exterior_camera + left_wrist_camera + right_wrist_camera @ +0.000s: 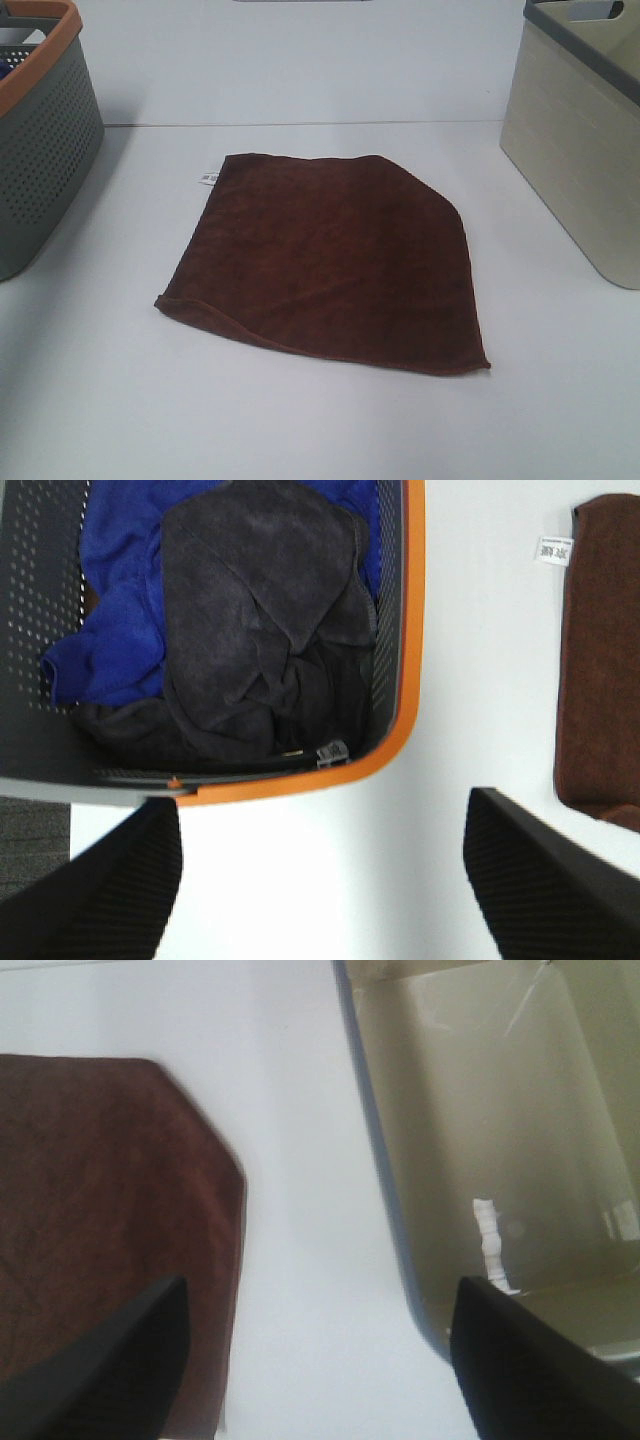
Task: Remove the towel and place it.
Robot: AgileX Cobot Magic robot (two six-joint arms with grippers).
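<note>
The dark maroon-brown towel (330, 260) lies flat on the white table, mid-view, with its small white tag (208, 179) at the far left edge. It also shows in the left wrist view (600, 660) with the tag (555, 550), and in the right wrist view (100, 1220). Neither gripper appears in the exterior high view. My left gripper (320, 880) is open and empty above the table beside the grey basket's orange rim. My right gripper (315, 1360) is open and empty above bare table between the towel and the beige basket.
A grey perforated basket with an orange rim (40, 130) stands at the far left; it holds blue and dark grey cloths (250, 630). A beige basket with a grey rim (580, 150) stands at the right, empty inside (500, 1130). The white table (300, 430) surrounds the towel.
</note>
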